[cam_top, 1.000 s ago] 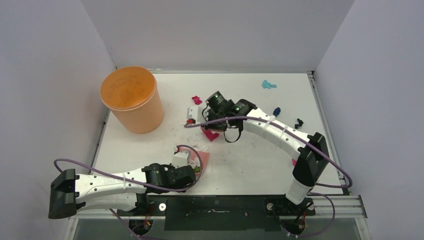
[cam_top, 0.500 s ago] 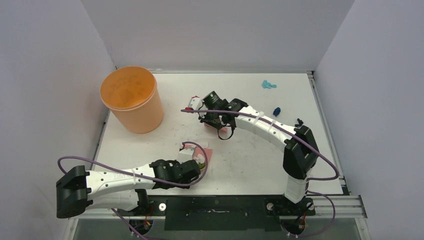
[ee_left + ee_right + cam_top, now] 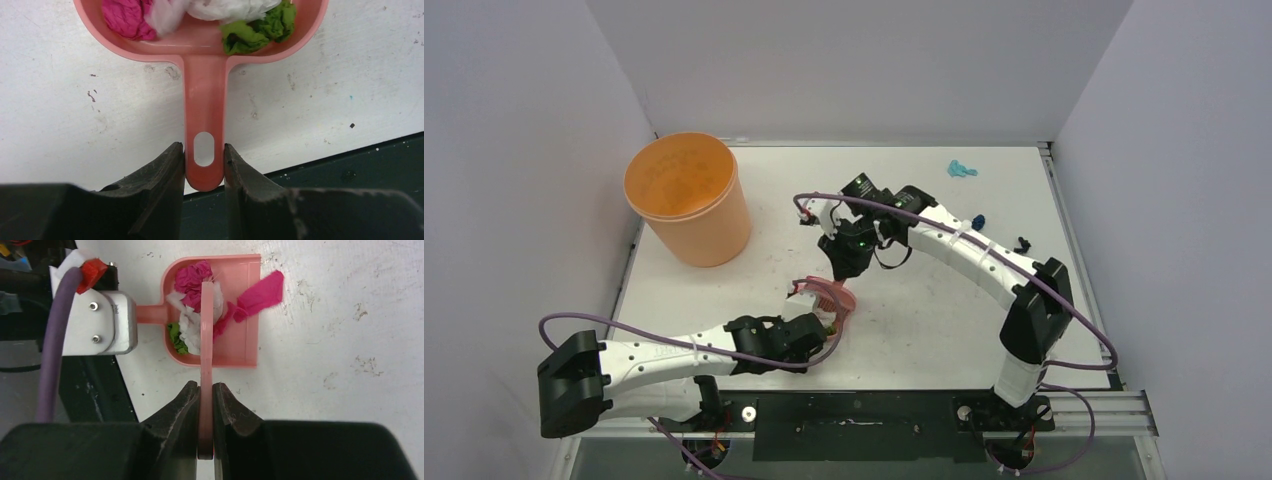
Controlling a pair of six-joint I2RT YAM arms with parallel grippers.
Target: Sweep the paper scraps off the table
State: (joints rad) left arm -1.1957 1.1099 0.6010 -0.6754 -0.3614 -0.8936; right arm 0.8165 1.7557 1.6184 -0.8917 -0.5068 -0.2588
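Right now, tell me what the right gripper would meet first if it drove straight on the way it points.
The right gripper's brush would reach the paper scraps in the dustpan first, though its height above them is unclear.

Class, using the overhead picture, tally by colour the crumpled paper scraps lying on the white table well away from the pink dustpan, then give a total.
teal crumpled paper scrap: 1
dark blue crumpled paper scrap: 1
black crumpled paper scrap: 1
Total in view: 3
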